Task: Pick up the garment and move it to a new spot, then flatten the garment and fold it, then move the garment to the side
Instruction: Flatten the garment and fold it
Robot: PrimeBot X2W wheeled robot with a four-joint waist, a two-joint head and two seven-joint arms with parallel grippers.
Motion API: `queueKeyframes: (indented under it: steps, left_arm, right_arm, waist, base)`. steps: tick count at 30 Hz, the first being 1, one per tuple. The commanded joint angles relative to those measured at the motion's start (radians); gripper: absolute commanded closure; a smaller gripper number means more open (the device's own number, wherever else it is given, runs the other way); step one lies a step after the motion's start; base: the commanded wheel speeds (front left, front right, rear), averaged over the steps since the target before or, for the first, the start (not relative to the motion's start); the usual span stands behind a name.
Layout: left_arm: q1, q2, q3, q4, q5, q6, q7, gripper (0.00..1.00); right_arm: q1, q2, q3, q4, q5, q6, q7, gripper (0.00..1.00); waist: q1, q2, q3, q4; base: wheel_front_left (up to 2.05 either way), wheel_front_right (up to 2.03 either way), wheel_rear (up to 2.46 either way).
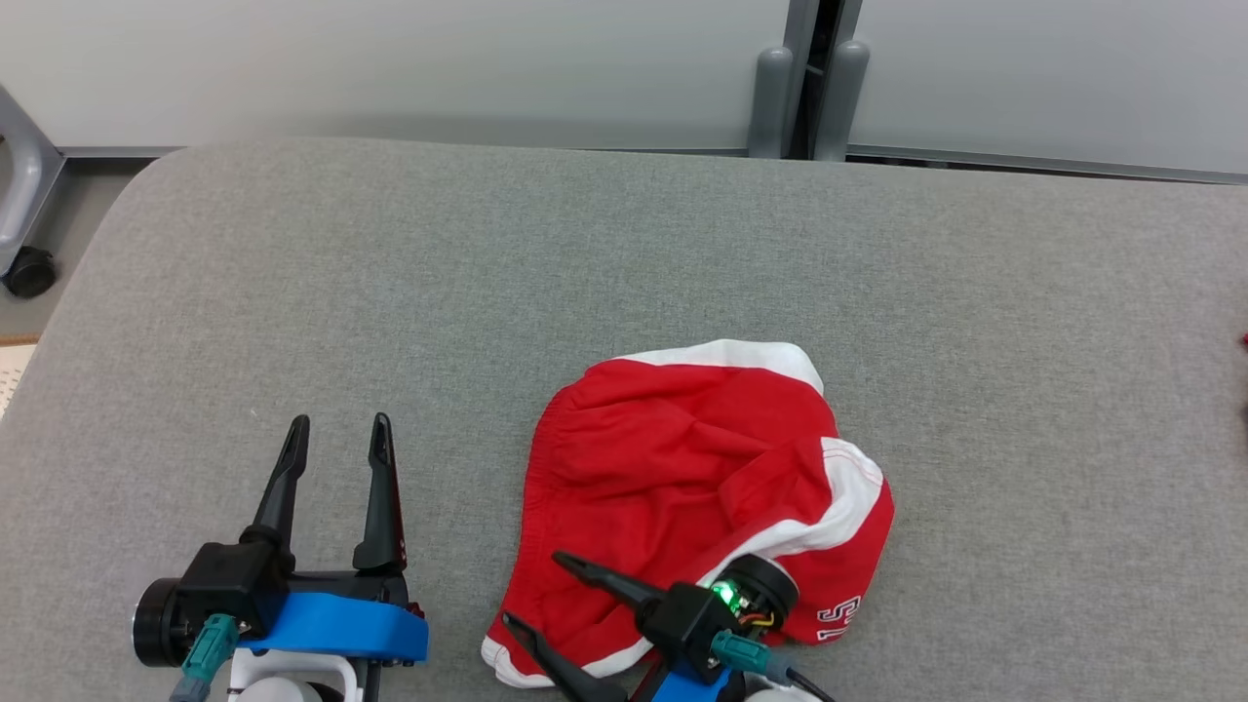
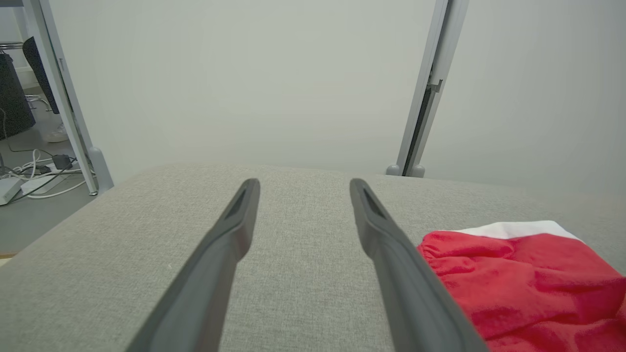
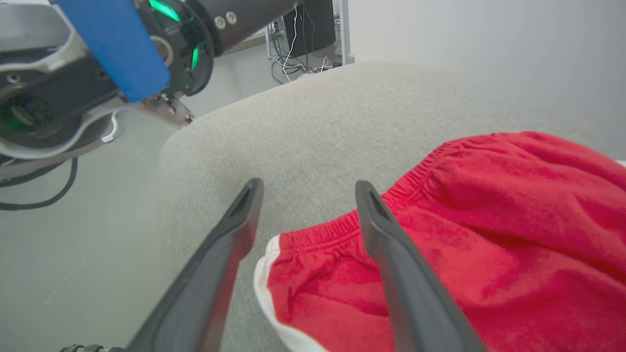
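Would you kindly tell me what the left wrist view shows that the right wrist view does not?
Left wrist view, of the two: the open left pincer over bare cushion and two grey posts at the wall behind. Right wrist view, of the two: the open right pincer with the white-hemmed corner of the shorts between its fingers, and the left arm's blue cover beside green lights. Both share the red shorts and the grey cushion.
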Motion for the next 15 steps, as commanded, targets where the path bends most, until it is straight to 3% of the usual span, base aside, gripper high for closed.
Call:
queueKeyframes:
  steps: [1, 5, 15]
  left_arm:
    - [0.0, 0.003, 0.005, 0.002, 0.0, 0.003, -0.004, 0.0]
    - [0.008, 0.003, 0.017, 0.004, 0.007, -0.003, -0.004, 0.0]
    - [0.031, 0.003, 0.042, -0.006, 0.015, -0.007, -0.004, 0.0]
  right_arm:
    - [-0.016, 0.002, -0.021, -0.024, -0.012, 0.0, -0.003, 0.0]
    - [-0.009, -0.004, -0.109, -0.088, -0.05, 0.0, -0.002, 0.0]
    - [0.037, -0.112, -0.393, -0.21, -0.135, 0.0, 0.011, 0.0]
  waist:
    - [0.0, 0.0, -0.007, -0.011]
    - [0.0, 0.0, -0.021, -0.031]
    - [0.0, 0.0, -0.039, -0.084]
  base:
    - [0.0, 0.0, 0.0]
    - [0.0, 0.0, 0.0]
    - [0.0, 0.0, 0.0]
